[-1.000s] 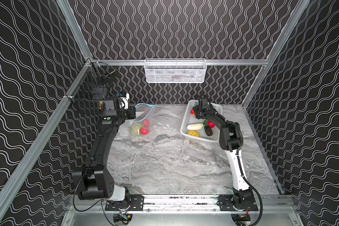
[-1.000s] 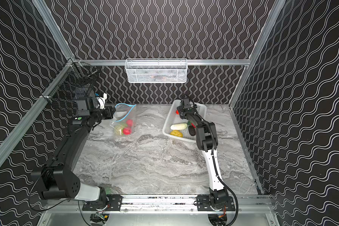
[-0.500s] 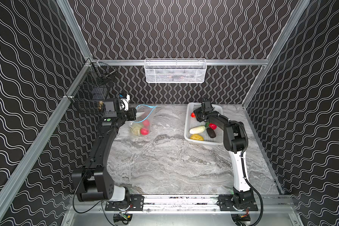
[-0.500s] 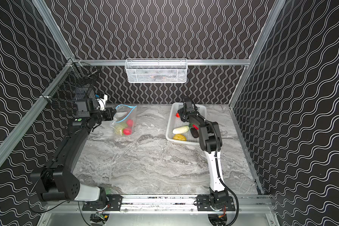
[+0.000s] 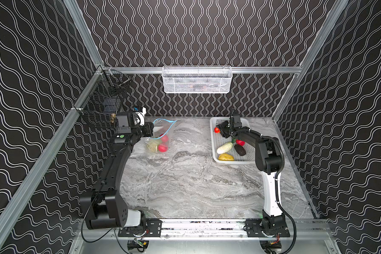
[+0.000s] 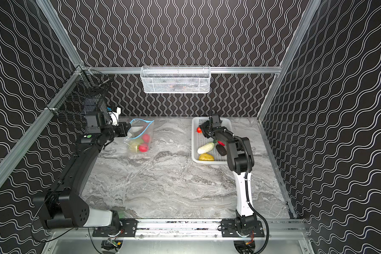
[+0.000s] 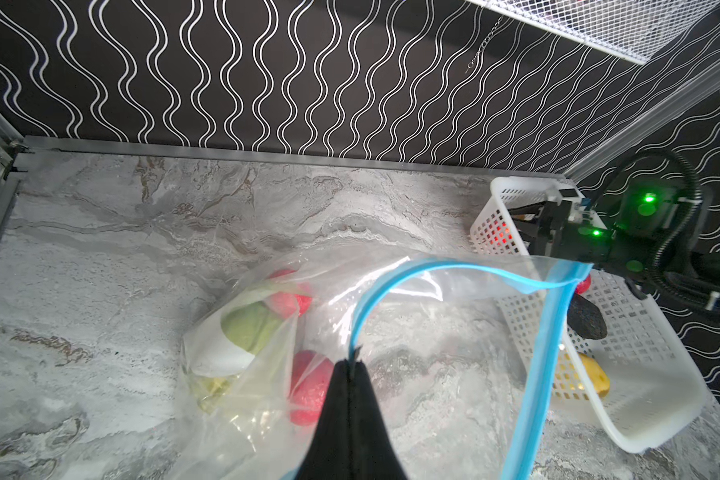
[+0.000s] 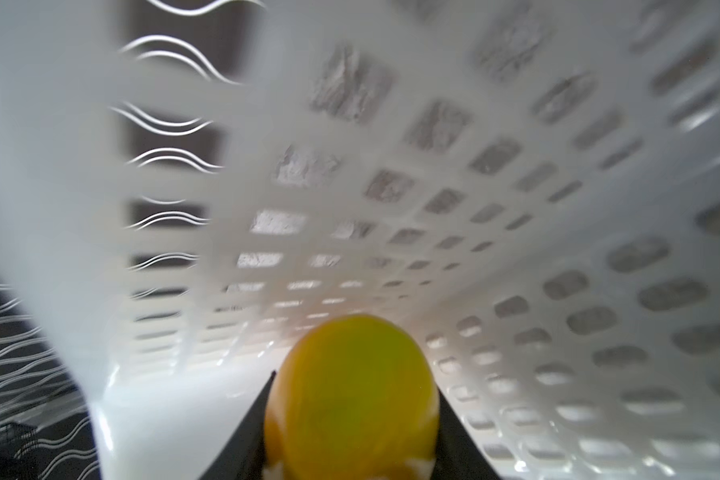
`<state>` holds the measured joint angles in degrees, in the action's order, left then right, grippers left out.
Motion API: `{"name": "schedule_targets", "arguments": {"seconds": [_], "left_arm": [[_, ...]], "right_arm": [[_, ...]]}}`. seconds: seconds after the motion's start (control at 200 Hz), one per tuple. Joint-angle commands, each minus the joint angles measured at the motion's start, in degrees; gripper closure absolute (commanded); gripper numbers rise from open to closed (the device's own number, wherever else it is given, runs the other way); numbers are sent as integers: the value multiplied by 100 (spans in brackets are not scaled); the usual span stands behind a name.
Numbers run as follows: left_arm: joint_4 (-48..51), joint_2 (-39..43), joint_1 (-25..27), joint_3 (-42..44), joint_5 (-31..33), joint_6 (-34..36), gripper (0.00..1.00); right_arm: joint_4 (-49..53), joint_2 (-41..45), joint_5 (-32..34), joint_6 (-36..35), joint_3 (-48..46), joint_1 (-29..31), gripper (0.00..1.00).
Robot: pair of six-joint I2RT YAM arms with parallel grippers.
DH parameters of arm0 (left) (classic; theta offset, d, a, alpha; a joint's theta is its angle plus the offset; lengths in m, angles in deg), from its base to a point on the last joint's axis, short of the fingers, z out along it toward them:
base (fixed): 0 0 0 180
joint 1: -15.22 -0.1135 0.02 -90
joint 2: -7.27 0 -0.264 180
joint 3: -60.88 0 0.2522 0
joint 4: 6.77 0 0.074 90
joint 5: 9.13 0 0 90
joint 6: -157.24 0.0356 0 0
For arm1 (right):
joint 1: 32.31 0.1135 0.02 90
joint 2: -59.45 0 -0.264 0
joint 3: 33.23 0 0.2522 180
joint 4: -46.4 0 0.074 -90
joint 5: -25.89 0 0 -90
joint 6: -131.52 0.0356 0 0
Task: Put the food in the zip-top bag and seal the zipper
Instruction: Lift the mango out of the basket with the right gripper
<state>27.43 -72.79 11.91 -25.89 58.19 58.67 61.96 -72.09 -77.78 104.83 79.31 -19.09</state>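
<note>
Left gripper (image 7: 352,374), arm stretched toward tabletop's far-left corner, pinches zip-top bag's (image 5: 163,132) zipper (image 7: 535,374). Right gripper (image 5: 220,131), elbow folded, apparently clamps orange-red fruit (image 8: 352,395) inside basket (image 5: 235,162).

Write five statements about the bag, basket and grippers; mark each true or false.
1. The left gripper has its jaws pinched on the light-blue zipper strip of the clear floppy zip-top bag. True.
2. That bag's mouth is zipped shut. False: it gapes open.
3. The white toy radish lies in the white perforated plastic basket. True.
4. The right gripper is empty. False: its jaws hold an orange-red toy fruit.
5. Two red toy fruits sit inside the bag. True.
</note>
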Motion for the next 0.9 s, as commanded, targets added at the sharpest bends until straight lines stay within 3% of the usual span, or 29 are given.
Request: {"name": "schedule_targets", "arguments": {"seconds": [0.0, 0.896], "left_arm": [[-133, 49, -9, 63, -61, 68, 100], [-120, 258, -64, 81, -96, 24, 100]], "right_arm": [[-315, 281, -52, -160, -190, -20, 83], [-370, 1457, -267, -861, -969, -73, 81]]}}
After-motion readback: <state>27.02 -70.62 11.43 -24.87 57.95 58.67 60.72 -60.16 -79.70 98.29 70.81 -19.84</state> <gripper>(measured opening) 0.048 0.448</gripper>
